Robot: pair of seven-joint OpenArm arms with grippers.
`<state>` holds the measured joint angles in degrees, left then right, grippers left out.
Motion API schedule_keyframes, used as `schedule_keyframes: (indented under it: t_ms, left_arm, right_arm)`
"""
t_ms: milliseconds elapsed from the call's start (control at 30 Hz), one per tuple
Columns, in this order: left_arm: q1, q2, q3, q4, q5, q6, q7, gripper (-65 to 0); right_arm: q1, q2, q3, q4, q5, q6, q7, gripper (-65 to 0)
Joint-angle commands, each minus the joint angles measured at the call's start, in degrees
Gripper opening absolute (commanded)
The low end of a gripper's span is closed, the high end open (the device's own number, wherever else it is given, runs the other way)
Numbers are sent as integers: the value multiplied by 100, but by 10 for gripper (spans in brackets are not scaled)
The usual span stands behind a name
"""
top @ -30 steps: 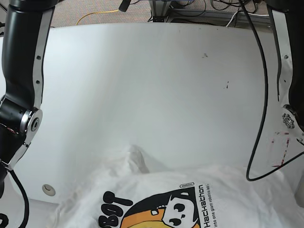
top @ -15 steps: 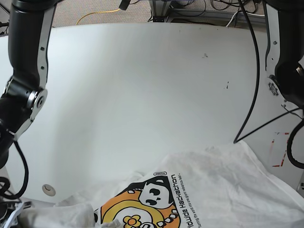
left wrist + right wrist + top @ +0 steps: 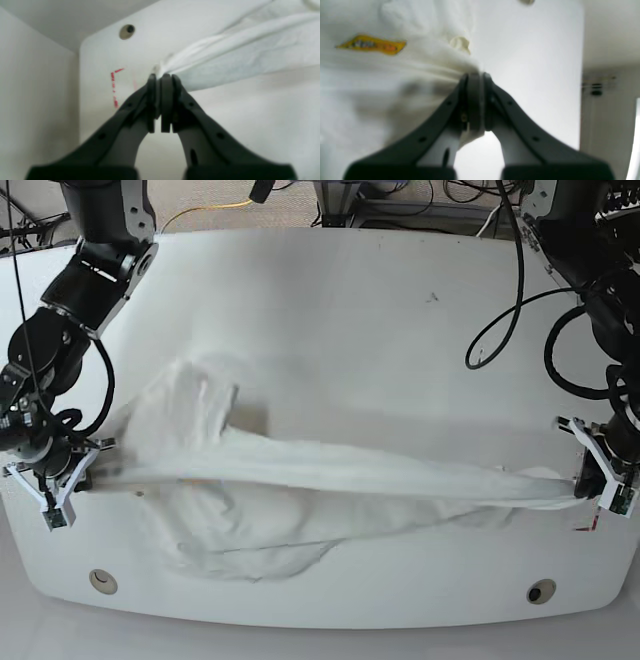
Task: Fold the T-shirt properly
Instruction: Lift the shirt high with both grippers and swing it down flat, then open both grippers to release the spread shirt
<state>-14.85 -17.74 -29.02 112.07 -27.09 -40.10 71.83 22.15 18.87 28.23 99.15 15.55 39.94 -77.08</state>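
Change: since the earlier base views, the T-shirt has been pulled off the near edge and drawn out across the table; both arms have been brought down to the table's two ends, and the orange print seen before is no longer shown.
Surface: a white table with rounded corners is seen, marked by a few dark specks; a round hole lies near its near left corner and another near the near right corner, with red tape marks beside the shirt's end.
Room: carpet, cables and a yellow cord are visible beyond the far edge.
Right gripper: the right gripper, at the base view's left, is pressed together on a bunched edge of the shirt; a small yellow logo is seen on the cloth next to it.
T-shirt: it is stretched taut as a long band between the two grippers, with loose folds sagging toward the near edge and a bunched mound at the left.
Left gripper: the left gripper, at the base view's right, is clamped on the opposite gathered end of the shirt.
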Motion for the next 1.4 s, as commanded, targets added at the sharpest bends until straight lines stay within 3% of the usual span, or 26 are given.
schedule_keyframes:
  t_ms: [0,233,467,700,833,900,1000,1133,1167,1267,1367]
  left_arm:
    - [171,-86,-22,129,-38,10,-111,-650]
    - [1366,222,-479,182,-38,10,-111,-650]
    - [2545,240,-523,199,-29,10,-120,-650]
    - [3512,363,-1156,164,-3,10,-120,-650]
    - [3863,363,-1226,155,-3,10,-120,-650]
    - [4021,363,-1217,155,-3,10,-120,-621]
    - [4039,354,-1191,155,15,10,-120,-518]
    - [4030,354,-1182,155,23,10,-120,-329]
    - [4021,354,-1182,147,32,10,-120,-306]
    - [3819,354,-1164,155,138,10,-111,-285]
    - [3450,354,-1217,155,164,10,-84,-285]
  right_arm:
    - [-31,-19,83,199,102,6,178,-650]
    - [-1033,-186,408,480,102,6,178,-650]
    - [-1727,-257,698,489,102,6,161,-650]
    - [-2431,-476,979,489,102,6,161,-650]
    - [-2756,-573,1085,489,102,6,161,-617]
    - [-2879,-687,1102,498,102,6,161,-564]
    - [-2914,-749,1155,603,93,6,161,-455]
    - [-3064,-863,1199,946,102,6,152,-225]
    - [-3072,-872,1243,999,102,6,152,-195]
    - [-2967,-916,1463,1157,102,6,152,-89]
    - [-2633,-916,1472,1096,102,6,152,-84]
